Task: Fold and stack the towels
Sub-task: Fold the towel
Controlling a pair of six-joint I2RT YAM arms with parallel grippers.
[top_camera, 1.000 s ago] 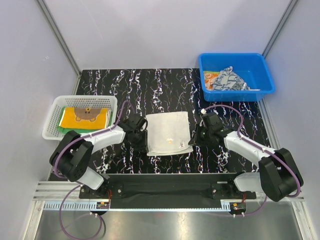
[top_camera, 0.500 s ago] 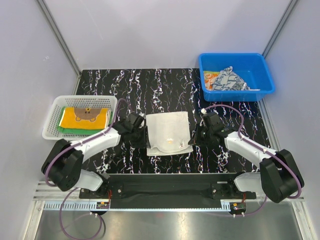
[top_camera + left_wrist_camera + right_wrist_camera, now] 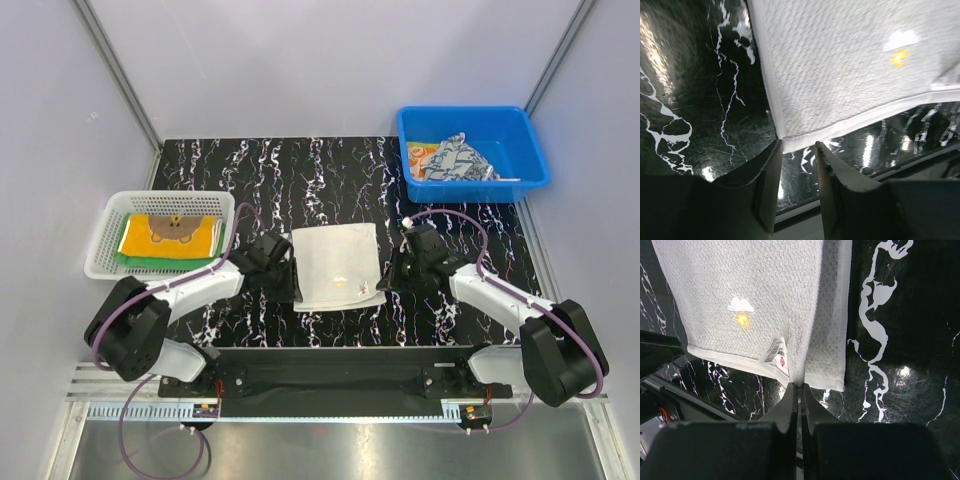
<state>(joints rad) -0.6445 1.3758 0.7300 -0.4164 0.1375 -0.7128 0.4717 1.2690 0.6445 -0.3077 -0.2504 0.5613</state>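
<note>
While the white towel [image 3: 338,262] lay flat at the centre of the table [image 3: 330,170], both grippers stood at its near edge.

1. Left gripper [image 3: 798,147]: positioned at the towel's 7 o'clock corner. The jaws stood narrowly apart, with the corner at their mouth and not pinched.
2. Right gripper [image 3: 799,387]: positioned near the towel's 5 o'clock corner. The jaws were fully closed, with the tips touching the hem beside a label [image 3: 776,354]. Whether cloth was pinched between them could not be told.
3. Basket [image 3: 105,250]: located at 9 o'clock from the white towel, well apart from it. It held a folded bear towel [image 3: 172,232] on top of a green towel [image 3: 125,258].
4. Bin [image 3: 530,150]: located at 1 o'clock, at the far corner of the table. It held a crumpled patterned towel [image 3: 455,158] and, at 9 o'clock from that, an orange-marked towel [image 3: 420,153].
</note>
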